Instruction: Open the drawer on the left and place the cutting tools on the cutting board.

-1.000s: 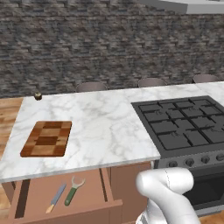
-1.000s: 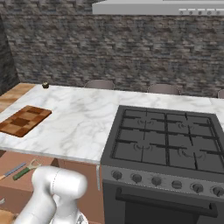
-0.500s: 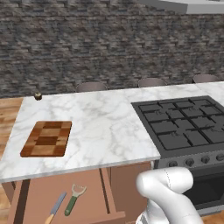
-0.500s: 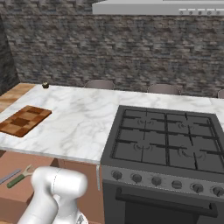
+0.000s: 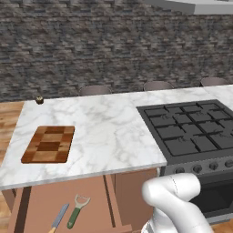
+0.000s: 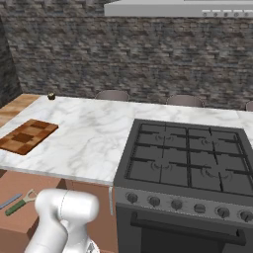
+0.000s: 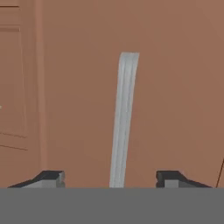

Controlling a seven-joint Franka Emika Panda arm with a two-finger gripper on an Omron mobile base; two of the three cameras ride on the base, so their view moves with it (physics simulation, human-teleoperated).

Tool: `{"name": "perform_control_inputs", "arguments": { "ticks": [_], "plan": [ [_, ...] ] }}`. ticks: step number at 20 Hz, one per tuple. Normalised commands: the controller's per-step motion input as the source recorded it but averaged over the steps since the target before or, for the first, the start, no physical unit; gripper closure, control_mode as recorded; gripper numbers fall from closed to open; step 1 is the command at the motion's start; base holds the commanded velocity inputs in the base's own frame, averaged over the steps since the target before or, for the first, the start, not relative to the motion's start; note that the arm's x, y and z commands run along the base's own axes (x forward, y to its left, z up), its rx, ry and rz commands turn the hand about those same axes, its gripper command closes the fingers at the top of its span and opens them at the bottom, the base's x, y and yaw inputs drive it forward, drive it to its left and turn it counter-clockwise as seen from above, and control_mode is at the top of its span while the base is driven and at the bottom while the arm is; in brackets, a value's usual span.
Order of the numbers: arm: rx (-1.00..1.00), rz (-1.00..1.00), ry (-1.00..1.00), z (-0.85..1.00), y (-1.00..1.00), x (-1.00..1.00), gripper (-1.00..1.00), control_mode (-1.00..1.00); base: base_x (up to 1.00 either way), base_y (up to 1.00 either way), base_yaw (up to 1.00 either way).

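Note:
The drawer [image 5: 54,200] stands pulled out under the counter's left end, its flat brown floor showing [image 6: 17,185]. In it lie the cutting tools: a green-handled peeler [image 5: 76,212] [image 6: 20,203] and a slim knife [image 5: 58,217] [image 6: 9,201] to its left. On the counter above lies the checkered cutting board [image 5: 48,144] [image 6: 27,136], bare. In the hand view my gripper [image 7: 109,179] is open close to a brown wooden front. Its fingertips [image 7: 50,178] stand on either side of the thin silver bar handle [image 7: 124,118] without touching it.
A black gas stove [image 5: 191,129] [image 6: 190,160] takes up the right half of the counter. A small dark round object [image 5: 39,100] sits at the marble counter's [image 5: 109,132] back left corner. Chair backs [image 5: 95,90] show behind the counter. My white arm [image 5: 175,200] rises in front of the cabinets.
The drawer has slid farther out toward me, carrying the peeler and knife with it. My gripper has gone from shut to open around the handle.

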Motion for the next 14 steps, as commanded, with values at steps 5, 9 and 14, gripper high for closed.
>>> {"name": "perform_control_inputs", "arguments": {
  "ticks": [5, 9, 14],
  "plan": [
    [0.00, -0.02, -0.11, 0.21, 0.00, -0.79, -1.00, -1.00, 0.00, 0.00, 0.00],
    [0.00, 0.00, -0.05, 0.23, 0.00, -0.66, -1.00, -1.00, 0.00, 0.00, 0.00],
    [0.00, -0.01, -0.01, 0.27, 0.00, -0.45, -1.00, -1.00, 0.00, 0.00, 0.00]
  ]
}}
